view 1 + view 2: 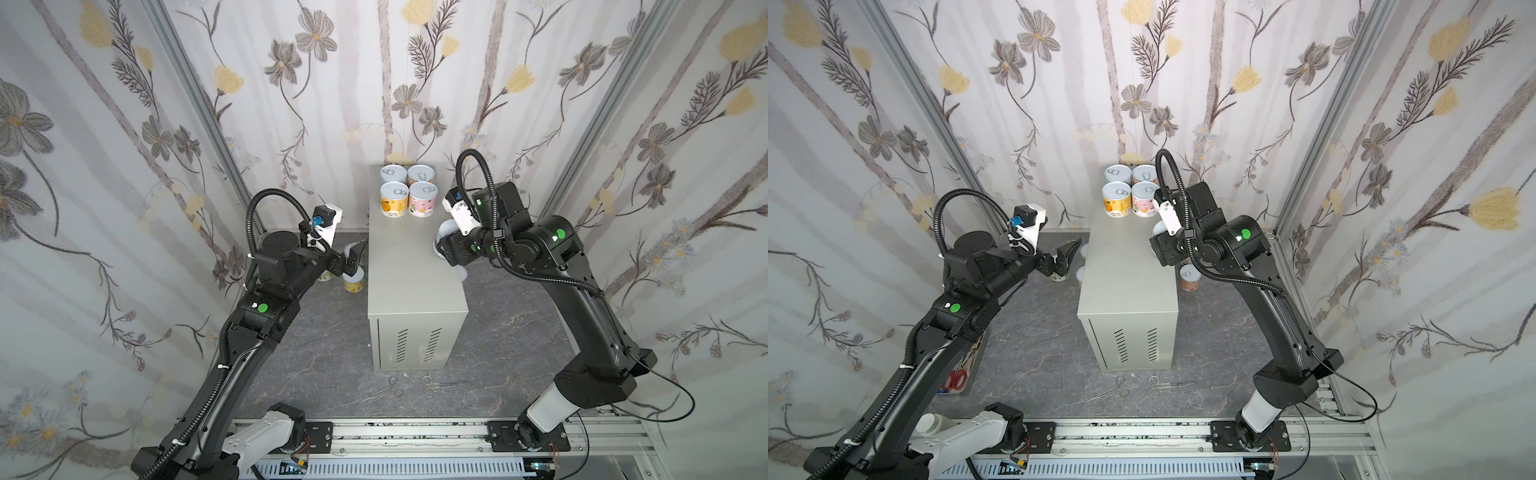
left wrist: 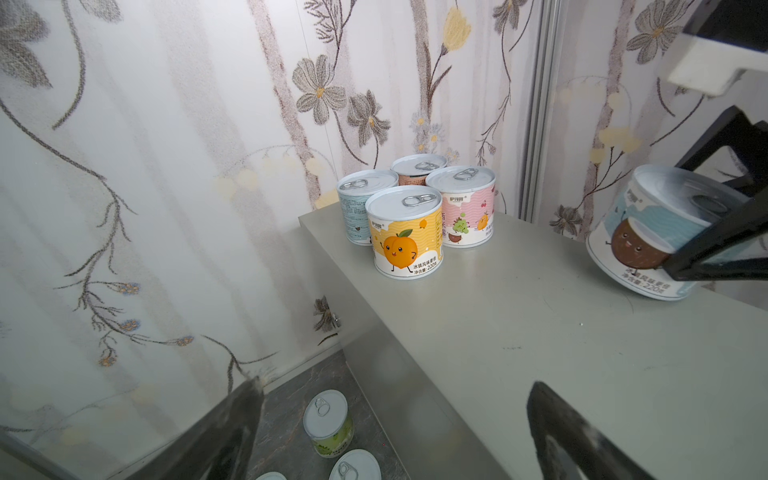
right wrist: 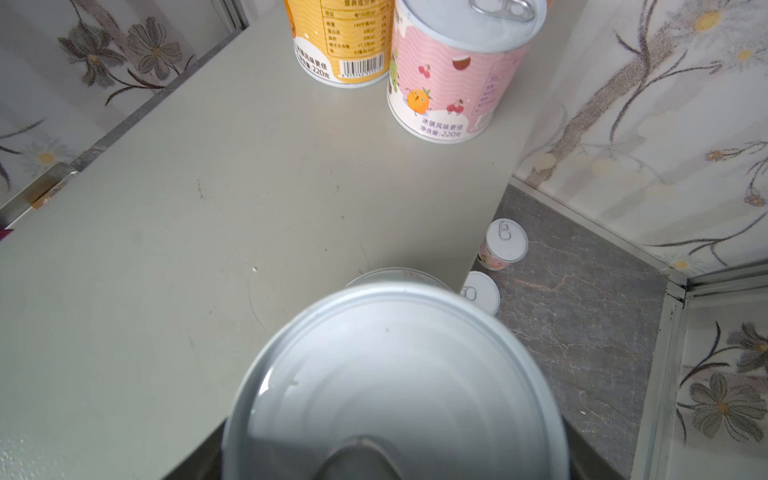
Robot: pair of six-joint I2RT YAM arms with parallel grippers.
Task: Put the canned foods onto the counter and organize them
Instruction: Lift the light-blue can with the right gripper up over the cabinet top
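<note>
On the far end of the grey counter (image 1: pixel 407 266) (image 1: pixel 1121 270) (image 2: pixel 540 332) (image 3: pixel 187 216) stand several cans in a tight square: yellow (image 2: pixel 405 232) (image 1: pixel 394 201), pink (image 2: pixel 463 208) (image 3: pixel 453 70), light blue (image 2: pixel 361 208) and a brownish one (image 2: pixel 417 168). My right gripper (image 1: pixel 442 243) (image 1: pixel 1158 243) is shut on a light-blue can (image 2: pixel 648 232) (image 3: pixel 395 386), tilted at the counter's right edge. My left gripper (image 1: pixel 353 259) (image 1: pixel 1065 255) (image 2: pixel 395 436) hangs open left of the counter, above floor cans (image 2: pixel 328 424) (image 1: pixel 355 282). More cans (image 3: pixel 503 245) (image 1: pixel 1190 277) stand on the floor to the right.
Metal scissors and forceps (image 1: pixel 392 388) (image 1: pixel 1121 388) lie on the dark floor before the counter's vented front. A box with red-handled scissors (image 1: pixel 959 378) and a white-capped bottle (image 1: pixel 934 422) sit near the left arm's base. Floral walls close three sides.
</note>
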